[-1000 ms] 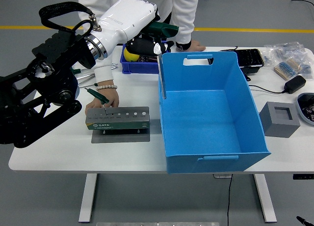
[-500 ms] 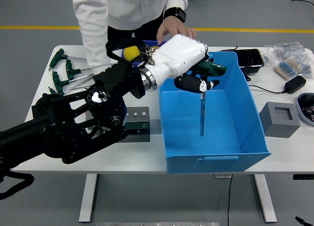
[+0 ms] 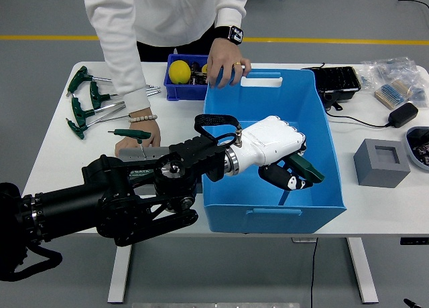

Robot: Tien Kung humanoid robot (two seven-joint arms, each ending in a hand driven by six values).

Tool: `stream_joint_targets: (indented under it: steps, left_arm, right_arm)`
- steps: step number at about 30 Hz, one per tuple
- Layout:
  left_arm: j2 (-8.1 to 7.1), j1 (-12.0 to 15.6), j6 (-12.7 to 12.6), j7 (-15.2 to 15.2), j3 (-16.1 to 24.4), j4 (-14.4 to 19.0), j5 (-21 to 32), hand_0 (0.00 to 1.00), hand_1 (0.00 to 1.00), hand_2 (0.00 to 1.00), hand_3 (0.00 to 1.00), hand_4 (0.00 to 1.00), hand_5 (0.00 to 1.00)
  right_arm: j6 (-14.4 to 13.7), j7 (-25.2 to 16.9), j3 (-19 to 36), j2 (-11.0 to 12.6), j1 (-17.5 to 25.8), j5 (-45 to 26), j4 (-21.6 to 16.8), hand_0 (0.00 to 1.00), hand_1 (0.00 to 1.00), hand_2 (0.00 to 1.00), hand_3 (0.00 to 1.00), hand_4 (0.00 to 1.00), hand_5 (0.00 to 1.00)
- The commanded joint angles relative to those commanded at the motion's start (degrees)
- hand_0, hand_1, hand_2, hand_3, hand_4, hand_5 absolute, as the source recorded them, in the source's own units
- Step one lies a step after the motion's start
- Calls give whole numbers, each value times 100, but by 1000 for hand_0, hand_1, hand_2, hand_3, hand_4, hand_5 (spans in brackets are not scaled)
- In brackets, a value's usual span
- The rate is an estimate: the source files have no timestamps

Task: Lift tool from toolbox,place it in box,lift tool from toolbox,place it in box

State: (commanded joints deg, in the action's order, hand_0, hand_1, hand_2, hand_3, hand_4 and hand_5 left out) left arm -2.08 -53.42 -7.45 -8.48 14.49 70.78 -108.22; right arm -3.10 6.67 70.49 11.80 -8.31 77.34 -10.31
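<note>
My left hand [image 3: 287,176], white with black fingers, is low inside the blue box [image 3: 275,217], near its front wall. Its fingers are shut on a green-handled tool [image 3: 308,168], with the handle sticking out to the right. The grey tool stand [image 3: 136,163] sits left of the box, mostly hidden behind my black forearm. A person's hand [image 3: 136,142] rests on the stand beside a green-handled tool [image 3: 126,132]. The person's other hand [image 3: 226,67] grips the box's far rim. My right arm is out of sight.
Several green T-handle tools [image 3: 86,100] lie at the far left. Behind the box, a small blue bin [image 3: 173,92] holds a yellow ball [image 3: 179,71]. To the right are a black tray [image 3: 338,79], a grey block [image 3: 381,163], a black adapter [image 3: 402,114] and bagged parts [image 3: 392,77].
My left hand carried the tool from above the box down to its front inside. The box shifted left. The person's hand took hold of the box's far rim.
</note>
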Motion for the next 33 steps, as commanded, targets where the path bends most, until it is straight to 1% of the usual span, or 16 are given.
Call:
stream_joint_targets:
  steps: [2, 3, 4, 9, 10, 13, 15, 16, 19, 21, 22, 25, 27, 28, 30, 33]
  left_arm:
    - [24, 4, -80, 117, -58, -80, 88, 406, 311, 353, 459, 976, 900]
    - [34, 1, -131, 160, -62, -104, 104, 557, 592, 661, 639, 994, 903]
    - [42, -2, -181, 191, -57, -119, 110, 557, 592, 661, 639, 994, 903]
    - [108, -67, -664, 383, 117, -180, 46, 557, 592, 661, 639, 994, 903]
    - [125, -85, -771, 414, 167, -198, 30, 663, 706, 784, 711, 998, 892]
    - [173, -130, -1017, 497, 339, -264, -7, 663, 706, 784, 711, 998, 892]
    - [183, -140, -1076, 512, 408, -274, -30, 663, 706, 784, 711, 998, 892]
    - [181, -144, -1101, 528, 463, -268, -42, 688, 723, 815, 734, 998, 886]
    - [151, -130, -1097, 544, 577, -227, -73, 688, 723, 815, 734, 998, 886]
    - [87, -78, -1030, 522, 708, -168, -128, 688, 723, 815, 734, 998, 886]
    - [33, -35, -979, 505, 796, -118, -170, 685, 711, 796, 729, 998, 887]
    - [-173, 145, -838, 458, 1102, 96, -302, 685, 711, 796, 729, 998, 887]
    - [-365, 364, -730, 424, 1401, 335, -394, 685, 711, 796, 729, 998, 887]
    - [-426, 452, -702, 410, 1525, 419, -410, 645, 684, 753, 716, 998, 902]
    - [-598, 800, -653, 378, 1941, 689, -366, 645, 684, 753, 716, 998, 902]
    - [-744, 1393, -675, 326, 2581, 1065, -169, 645, 684, 753, 716, 998, 902]
  right_arm:
    - [1, -7, -1, 0, -16, -3, 0, 774, 696, 731, 705, 994, 786]
    - [1, -9, 0, 1, -21, -1, 0, 774, 695, 731, 705, 994, 785]
    - [1, -8, 3, 1, -24, 3, 0, 774, 695, 731, 705, 994, 785]
    - [6, -1, 15, 9, -36, 32, 0, 774, 695, 731, 705, 994, 785]
    - [7, -2, 15, 11, -38, 33, 0, 774, 695, 731, 705, 994, 785]
    - [10, -4, 19, 8, -47, 44, 0, 774, 695, 731, 705, 994, 785]
    - [11, -7, 12, 7, -49, 40, 0, 774, 695, 731, 705, 994, 785]
    - [11, -8, 17, 4, -47, 47, 0, 774, 695, 731, 706, 994, 785]
    - [16, -3, 17, -3, -29, 57, 0, 774, 695, 731, 706, 994, 785]
    - [25, 6, 18, -10, -16, 75, 0, 774, 695, 731, 706, 994, 785]
    - [25, 5, 20, -9, -20, 74, 0, 774, 695, 731, 705, 994, 784]
    - [14, -2, 35, 6, -44, 63, 0, 774, 695, 731, 705, 994, 784]
    - [8, -3, 51, 17, -63, 61, 0, 774, 695, 731, 705, 994, 784]
    - [6, -3, 49, 20, -67, 52, 0, 774, 695, 731, 705, 994, 784]
    - [-5, -8, 24, 22, -64, -8, 0, 774, 695, 731, 705, 994, 784]
    - [-14, -6, -26, 15, -39, -83, 0, 774, 695, 731, 705, 994, 784]
